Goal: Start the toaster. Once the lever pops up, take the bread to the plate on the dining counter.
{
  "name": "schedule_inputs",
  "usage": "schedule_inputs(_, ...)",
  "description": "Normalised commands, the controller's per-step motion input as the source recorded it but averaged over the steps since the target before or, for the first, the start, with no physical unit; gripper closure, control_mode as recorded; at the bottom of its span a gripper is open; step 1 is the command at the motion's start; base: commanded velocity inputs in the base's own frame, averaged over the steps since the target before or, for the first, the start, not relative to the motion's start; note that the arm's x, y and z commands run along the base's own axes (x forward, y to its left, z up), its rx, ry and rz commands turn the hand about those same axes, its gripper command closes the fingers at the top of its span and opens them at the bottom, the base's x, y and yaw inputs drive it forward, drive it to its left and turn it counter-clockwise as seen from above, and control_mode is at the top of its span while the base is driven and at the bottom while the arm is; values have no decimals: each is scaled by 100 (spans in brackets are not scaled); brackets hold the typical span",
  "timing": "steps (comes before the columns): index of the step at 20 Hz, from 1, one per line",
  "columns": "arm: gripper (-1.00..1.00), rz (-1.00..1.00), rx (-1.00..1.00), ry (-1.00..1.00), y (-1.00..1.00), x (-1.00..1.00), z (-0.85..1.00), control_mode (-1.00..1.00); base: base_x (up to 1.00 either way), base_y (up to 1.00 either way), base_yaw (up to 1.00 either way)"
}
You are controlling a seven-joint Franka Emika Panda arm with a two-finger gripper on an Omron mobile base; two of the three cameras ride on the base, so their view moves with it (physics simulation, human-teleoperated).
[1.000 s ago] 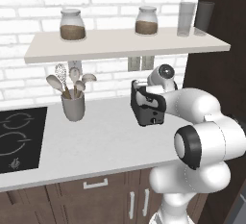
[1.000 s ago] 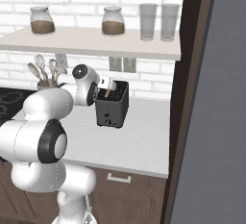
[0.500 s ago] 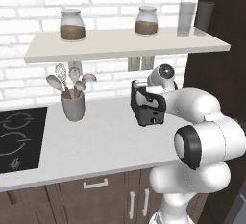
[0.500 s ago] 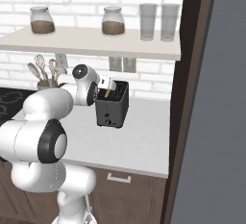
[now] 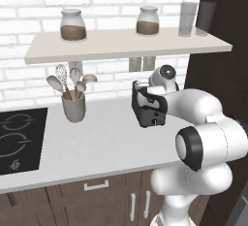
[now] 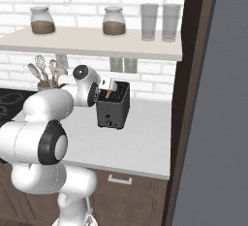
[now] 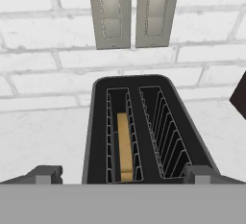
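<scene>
The black toaster (image 5: 149, 108) (image 6: 112, 111) stands on the white wall counter under the shelf. In the hand view I look down on its top (image 7: 96, 136). The golden-brown bread (image 7: 125, 146) sits low in the left slot, and a bit of it shows in the right base view (image 6: 107, 94). My gripper (image 7: 124, 174) (image 6: 109, 85) hovers just above the toaster's near end, open, with one fingertip (image 7: 48, 172) left of the body, the other over its top, and nothing held. The plate and the dining counter are out of view.
A grey utensil cup (image 5: 73, 107) stands left of the toaster, with a black cooktop (image 5: 19, 137) beyond it. The shelf (image 5: 126, 48) with jars and glasses hangs close overhead. Two wall switches (image 7: 132, 11) sit behind the toaster. A tall dark cabinet side (image 6: 191, 99) borders the right.
</scene>
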Motion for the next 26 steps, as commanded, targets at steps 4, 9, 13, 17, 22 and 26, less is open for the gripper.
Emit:
schedule_inputs(4, -100, 0, 0, 0, 0, 0, 0, -100, 0, 0, 0)
schedule_inputs(9, -100, 0, 0, 0, 0, 0, 0, -100, 0, 0, 0)
schedule_inputs(13, -100, 0, 0, 0, 0, 0, 0, -100, 0, 0, 0)
schedule_inputs(17, -100, 0, 0, 0, 0, 0, 0, -100, 0, 0, 0)
schedule_inputs(22, -100, 0, 0, 0, 0, 0, 0, -100, 0, 0, 0)
schedule_inputs(26, -100, 0, 0, 0, 0, 0, 0, -100, 0, 0, 0)
